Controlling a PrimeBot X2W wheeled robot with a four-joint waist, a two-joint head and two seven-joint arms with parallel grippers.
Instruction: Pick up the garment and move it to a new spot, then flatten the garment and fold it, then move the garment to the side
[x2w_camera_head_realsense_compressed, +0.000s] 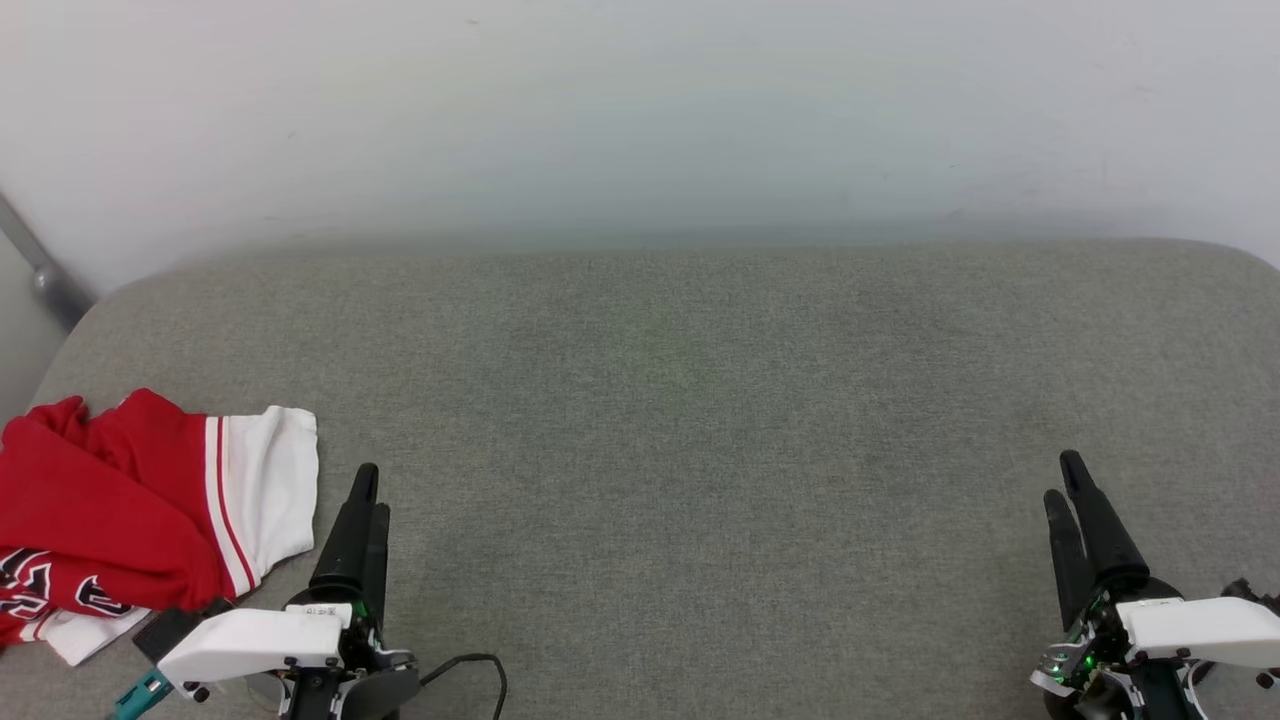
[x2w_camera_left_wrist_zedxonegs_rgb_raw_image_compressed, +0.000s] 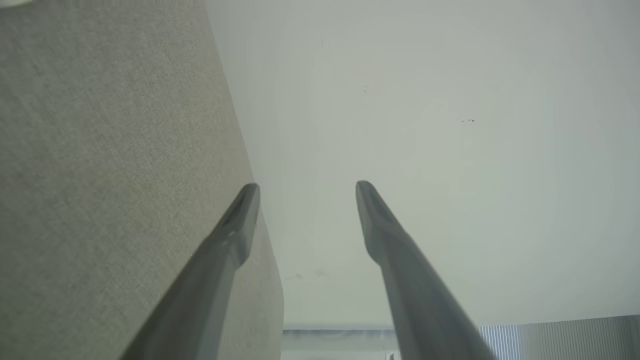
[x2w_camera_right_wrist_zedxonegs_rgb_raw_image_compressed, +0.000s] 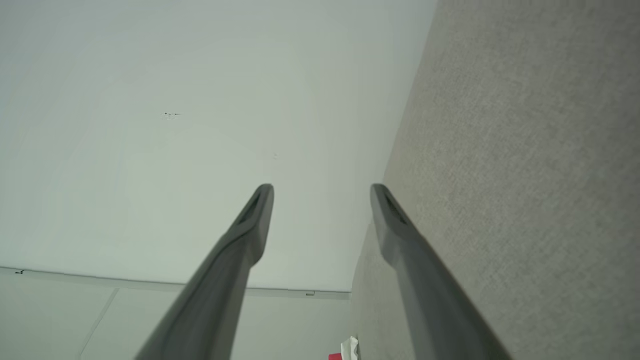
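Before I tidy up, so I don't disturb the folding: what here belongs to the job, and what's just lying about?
Job: garment, left gripper, right gripper, grey padded surface.
Lying about: black cable, metal bar by the wall.

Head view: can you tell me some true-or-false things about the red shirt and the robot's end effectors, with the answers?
1. The shirt lies at the left side of the grey surface. True.
2. The left end effector is holding the shirt. False: it is open and empty, just beside the shirt.
3. The right end effector is open with nothing between its fingers. True.
4. The shirt is neatly folded. False: it lies crumpled in a heap.
5. The shirt's sleeve is white with red stripes. True.
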